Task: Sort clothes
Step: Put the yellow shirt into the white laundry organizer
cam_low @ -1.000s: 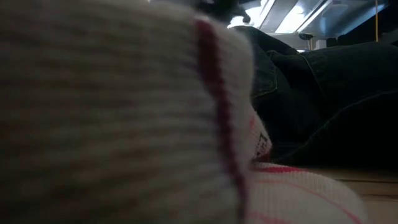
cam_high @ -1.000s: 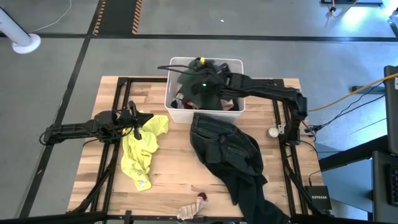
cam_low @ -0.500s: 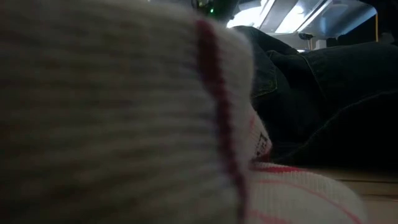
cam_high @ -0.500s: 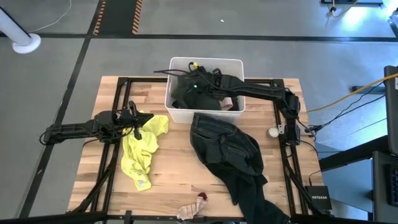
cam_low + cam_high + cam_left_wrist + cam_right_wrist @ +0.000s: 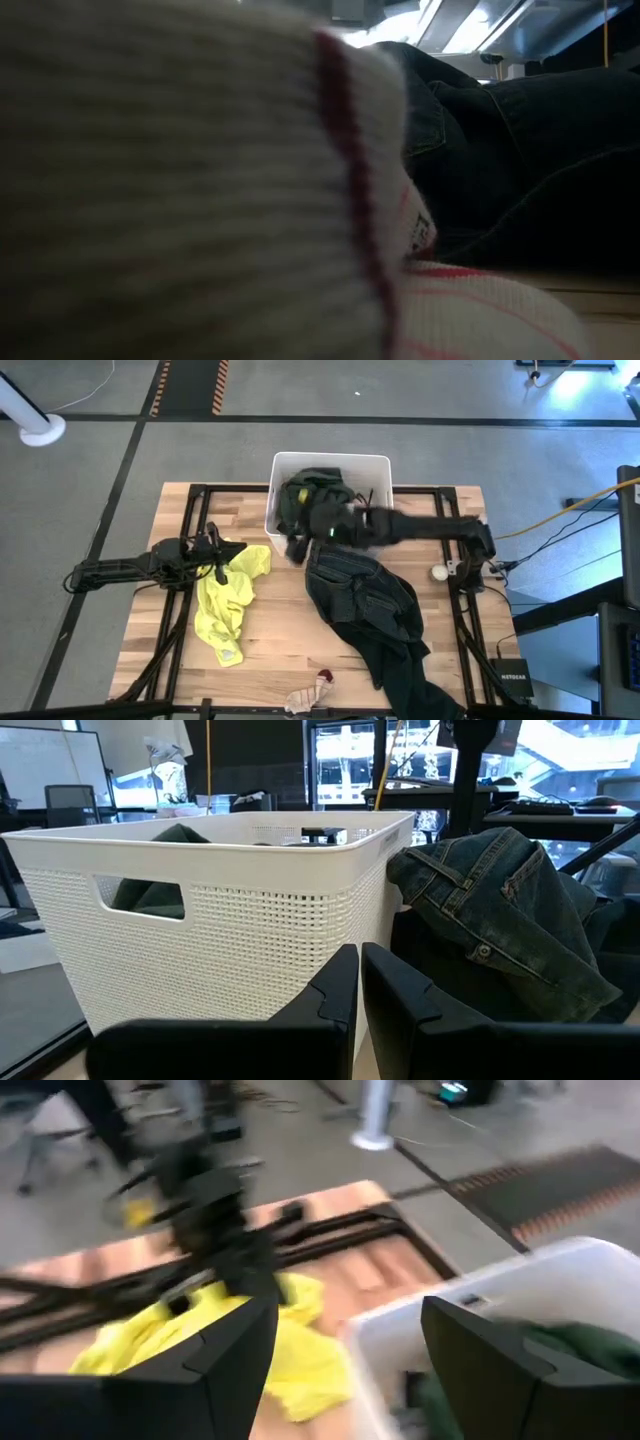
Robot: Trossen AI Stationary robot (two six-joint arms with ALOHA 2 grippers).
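High view: white bin (image 5: 378, 464) sits at the far edge of the table (image 5: 270, 650), with a dark green shirt (image 5: 310, 490) heaped inside it. Right gripper (image 5: 300, 540) hangs over the bin's near-left corner, blurred, arm stretched across from the right side. Dark jeans (image 5: 365, 605) lie just in front of the bin, running toward the table's near right corner. Yellow top (image 5: 230, 600) lies left of the jeans, close to the bin. Left gripper (image 5: 222, 563) hovers over the yellow top's far edge. Striped piece (image 5: 305, 698) with a small maroon piece (image 5: 325, 677) beside it lies at the near edge, far from the bin.

Low view: striped piece (image 5: 200, 190) fills most of the frame (pressed close to the lens); jeans (image 5: 520, 150) rise behind it.

Left wrist view: left gripper (image 5: 360, 985) has its fingers nearly together with only a thin gap, nothing between them. Bin (image 5: 230, 920) stands straight ahead, jeans (image 5: 500, 910) touching its side.

Right wrist view: right gripper (image 5: 340, 1350) fingers spread wide, nothing held. Yellow top (image 5: 250, 1340) lies beside the bin (image 5: 480, 1295); green shirt (image 5: 580, 1350) inside.
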